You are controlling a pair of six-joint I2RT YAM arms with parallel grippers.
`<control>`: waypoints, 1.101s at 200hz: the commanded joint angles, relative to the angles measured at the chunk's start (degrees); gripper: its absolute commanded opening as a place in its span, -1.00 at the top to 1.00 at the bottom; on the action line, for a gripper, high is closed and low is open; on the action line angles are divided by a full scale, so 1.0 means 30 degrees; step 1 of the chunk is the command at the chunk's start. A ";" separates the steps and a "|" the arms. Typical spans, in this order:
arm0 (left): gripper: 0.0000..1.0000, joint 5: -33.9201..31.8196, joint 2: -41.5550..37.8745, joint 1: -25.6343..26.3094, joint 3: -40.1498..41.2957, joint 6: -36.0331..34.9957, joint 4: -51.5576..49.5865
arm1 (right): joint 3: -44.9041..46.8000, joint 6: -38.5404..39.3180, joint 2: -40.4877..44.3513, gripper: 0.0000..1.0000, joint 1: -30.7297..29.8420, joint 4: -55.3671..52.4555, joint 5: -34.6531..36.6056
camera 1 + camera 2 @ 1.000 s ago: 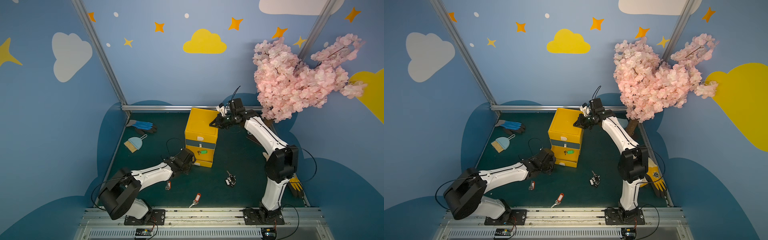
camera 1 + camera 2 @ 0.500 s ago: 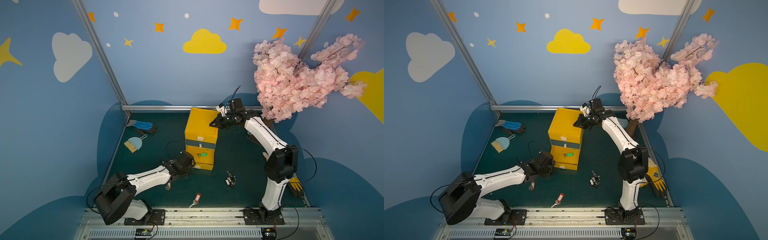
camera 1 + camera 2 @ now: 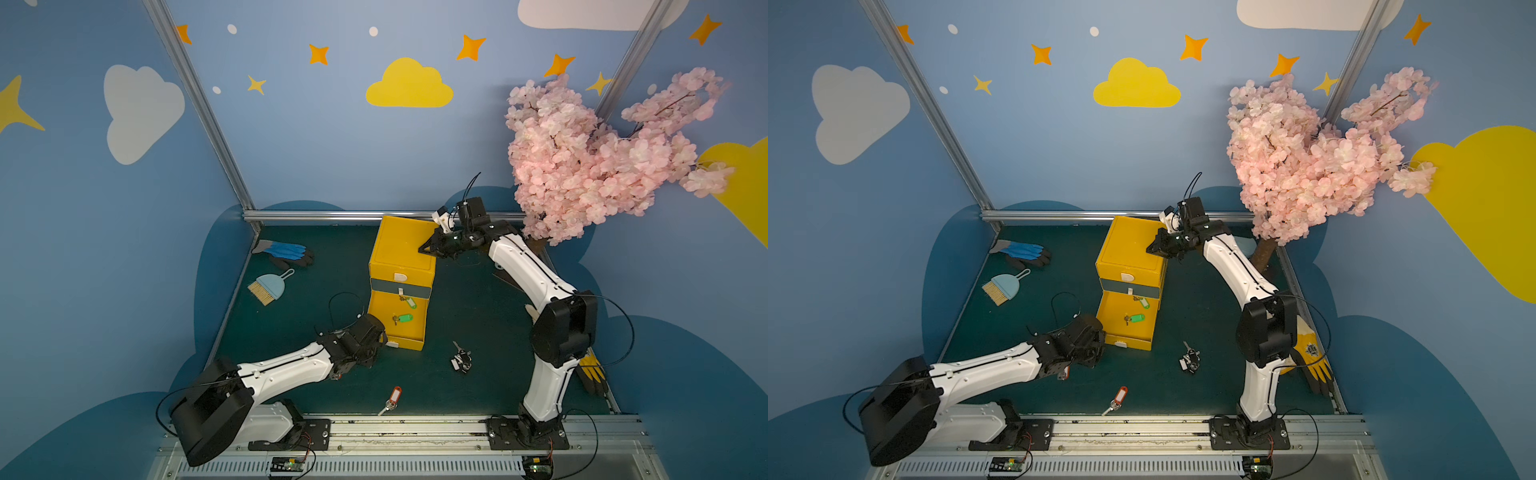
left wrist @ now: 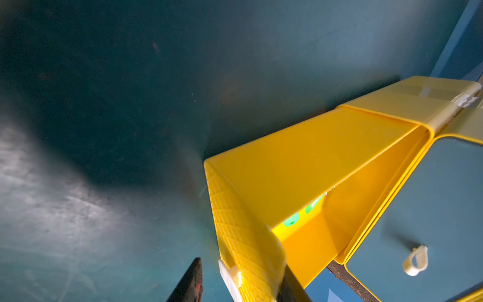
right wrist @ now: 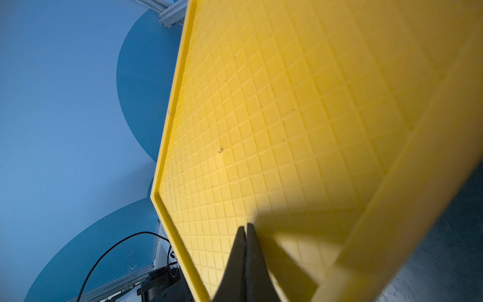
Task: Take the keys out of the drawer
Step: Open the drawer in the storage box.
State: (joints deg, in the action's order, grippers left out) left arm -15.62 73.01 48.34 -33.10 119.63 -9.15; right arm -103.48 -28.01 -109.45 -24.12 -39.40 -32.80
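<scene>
Blue walls (image 3: 332, 145) close the scene on three sides, painted with a yellow cloud (image 3: 409, 85), a pale grey cloud (image 3: 141, 110) and orange stars (image 3: 319, 54), with slanted aluminium posts (image 3: 199, 108) at the corners. The tabletop (image 3: 340, 249) is dark teal-green. A pink blossom tree (image 3: 590, 166) stands in its far right corner, and a metal rail (image 3: 415, 428) runs along its near edge.
</scene>
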 commanded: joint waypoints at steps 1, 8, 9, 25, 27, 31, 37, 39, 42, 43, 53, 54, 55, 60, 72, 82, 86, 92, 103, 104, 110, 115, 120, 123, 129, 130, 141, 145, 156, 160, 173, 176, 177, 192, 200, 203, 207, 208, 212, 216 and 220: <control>0.09 -0.0452 -0.0303 0.0256 0.0588 0.0807 -0.1901 | 0.1498 0.0306 -0.1427 0.90 -0.0713 -0.3713 0.1668; 0.09 -0.0570 -0.0370 0.0293 0.0640 0.0909 -0.1902 | 0.1502 0.0306 -0.1405 0.90 -0.0765 -0.3714 0.1687; 0.09 -0.0583 -0.0386 0.0294 0.0652 0.0906 -0.1902 | 0.1504 0.0295 -0.1402 0.89 -0.0757 -0.3714 0.1680; 0.09 -0.0687 -0.0434 0.0338 0.0633 0.0886 -0.1902 | 0.1478 0.0284 -0.1341 0.89 -0.0808 -0.3713 0.1753; 0.09 -0.0721 -0.0418 0.0342 0.0626 0.0877 -0.1902 | 0.1477 0.0284 -0.1318 0.89 -0.0808 -0.3706 0.1738; 0.09 -0.0728 -0.0440 0.0337 0.0633 0.0856 -0.1858 | 0.1454 0.0298 -0.1307 0.89 -0.0821 -0.3715 0.1763; 0.09 -0.0771 -0.0472 0.0349 0.0605 0.0836 -0.1851 | 0.1405 0.0286 -0.1267 0.89 -0.0839 -0.3713 0.1763; 0.09 -0.0793 -0.0486 0.0344 0.0590 0.0813 -0.1845 | 0.1393 0.0284 -0.1255 0.89 -0.0860 -0.3743 0.1777; 0.09 -0.0810 -0.0511 0.0352 0.0577 0.0767 -0.1829 | 0.1345 0.0306 -0.1252 0.89 -0.0851 -0.3757 0.1812; 0.09 -0.0805 -0.0530 0.0352 0.0576 0.0747 -0.1836 | 0.1337 0.0309 -0.1237 0.89 -0.0844 -0.3765 0.1802; 0.09 -0.1060 -0.0671 0.0353 0.0489 0.0564 -0.1872 | 0.1179 0.0284 -0.1193 0.88 -0.0864 -0.3829 0.1880; 0.09 -0.1062 -0.0683 0.0338 0.0474 0.0529 -0.1873 | 0.1166 0.0284 -0.1193 0.88 -0.0865 -0.3830 0.1894; 0.09 -0.1092 -0.0704 0.0345 0.0466 0.0511 -0.1873 | 0.1160 0.0284 -0.1178 0.88 -0.0866 -0.3845 0.1887; 0.09 -0.1241 -0.0760 0.0345 0.0431 0.0396 -0.1834 | 0.1043 0.0328 -0.1142 0.88 -0.0896 -0.3925 0.1931; 0.08 -0.1481 -0.0953 0.0321 0.0429 0.0247 -0.1755 | 0.0622 0.0526 -0.1105 0.87 -0.0986 -0.4233 0.2227; 0.07 -0.1701 -0.1144 0.0342 0.0335 0.0183 -0.1863 | 0.0128 0.0812 -0.1054 0.86 -0.1095 -0.4599 0.2564; 0.07 -0.1759 -0.1227 0.0328 0.0265 0.0146 -0.1958 | -0.0100 0.0901 -0.1025 0.86 -0.1137 -0.4756 0.2693; 0.06 -0.1876 -0.1371 0.0346 0.0124 0.0038 -0.2215 | -0.0407 0.1062 -0.0975 0.85 -0.1241 -0.4942 0.2897; 0.05 -0.2065 -0.1632 0.0327 -0.0216 -0.0352 -0.2712 | -0.0843 0.1260 -0.0820 0.84 -0.1355 -0.5147 0.3258; 0.05 -0.2092 -0.1647 0.0340 -0.0245 -0.0384 -0.2761 | -0.0885 0.1285 -0.0801 0.84 -0.1375 -0.5148 0.3286; 0.04 -0.2263 -0.1808 0.0336 -0.0439 -0.0638 -0.2971 | -0.1062 0.1366 -0.0707 0.84 -0.1439 -0.5201 0.3421; 0.04 -0.2410 -0.1901 0.0333 -0.0596 -0.0916 -0.3102 | -0.1177 0.1393 -0.0626 0.84 -0.1494 -0.5222 0.3531; 0.03 -0.2549 -0.2037 0.0331 -0.0723 -0.1080 -0.3199 | -0.1364 0.1423 -0.0558 0.84 -0.1540 -0.5230 0.3574; 0.03 -0.2637 -0.2090 0.0302 -0.0788 -0.1190 -0.3243 | -0.1453 0.1426 -0.0513 0.84 -0.1544 -0.5254 0.3600; 0.02 -0.2780 -0.2208 0.0318 -0.0919 -0.1402 -0.3317 | -0.1671 0.1426 -0.0422 0.83 -0.1584 -0.5294 0.3613; 0.02 -0.2816 -0.2243 0.0321 -0.0948 -0.1450 -0.3313 | -0.1694 0.1426 -0.0412 0.83 -0.1592 -0.5309 0.3611; 0.02 -0.3062 -0.2471 0.0323 -0.1212 -0.1936 -0.3566 | -0.2234 0.1441 -0.0304 0.81 -0.1668 -0.5544 0.3567; 0.02 -0.3174 -0.2507 0.0281 -0.1408 -0.2123 -0.3786 | -0.2451 0.1469 -0.0249 0.81 -0.1684 -0.5653 0.3550; 0.02 -0.3594 -0.2705 0.0276 -0.2000 -0.2810 -0.4545 | -0.2788 0.1666 0.0059 0.81 -0.1850 -0.5792 0.3664; 0.02 -0.3780 -0.2740 0.0260 -0.2255 -0.3192 -0.4847 | -0.2850 0.1754 0.0198 0.80 -0.1926 -0.5716 0.3703; 0.02 -0.4511 -0.2935 0.0208 -0.3108 -0.4834 -0.5596 | -0.2860 0.2175 0.0723 0.80 -0.2275 -0.5466 0.3719; 0.02 -0.4699 -0.2967 0.0195 -0.3284 -0.5248 -0.5707 | -0.2849 0.2337 0.0841 0.80 -0.2346 -0.5430 0.3724; 0.02 -0.4757 -0.2988 0.0171 -0.3332 -0.5395 -0.5753 | -0.2854 0.2409 0.0879 0.81 -0.2383 -0.5421 0.3739; 0.03 -0.5624 -0.3203 0.0035 -0.4080 -0.7484 -0.6108 | -0.2816 0.3522 0.1363 0.81 -0.3045 -0.5437 0.3825; 0.03 -0.6081 -0.3388 -0.0046 -0.4325 -0.8529 -0.6117 | -0.2718 0.4261 0.1662 0.81 -0.3474 -0.5612 0.4042; 0.03 -0.6250 -0.3474 -0.0060 -0.4381 -0.8911 -0.6120 | -0.2648 0.4487 0.1757 0.81 -0.3650 -0.5646 0.4164; 0.03 -0.6467 -0.3592 -0.0080 -0.4450 -0.9338 -0.6108 | -0.2530 0.4903 0.1923 0.81 -0.3884 -0.5698 0.4337; 0.03 -0.6520 -0.3623 -0.0083 -0.4457 -0.9476 -0.6100 | -0.2475 0.4996 0.1962 0.81 -0.3943 -0.5702 0.4368; 0.03 -0.6759 -0.3749 -0.0087 -0.4515 -0.9910 -0.6094 | -0.2229 0.5324 0.2135 0.81 -0.4161 -0.5720 0.4472; 0.03 -0.6997 -0.3872 -0.0109 -0.4522 -1.0365 -0.6035 | -0.1943 0.5643 0.2327 0.81 -0.4383 -0.5670 0.4656; 0.03 -0.7203 -0.4032 -0.0138 -0.4522 -1.0850 -0.5938 | -0.1577 0.5929 0.2523 0.81 -0.4595 -0.5650 0.4820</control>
State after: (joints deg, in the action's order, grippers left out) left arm -30.85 63.16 48.45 -45.45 99.68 -23.92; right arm -110.50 -17.82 -107.33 -34.22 -53.60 -21.06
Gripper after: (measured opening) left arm 0.488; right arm 0.098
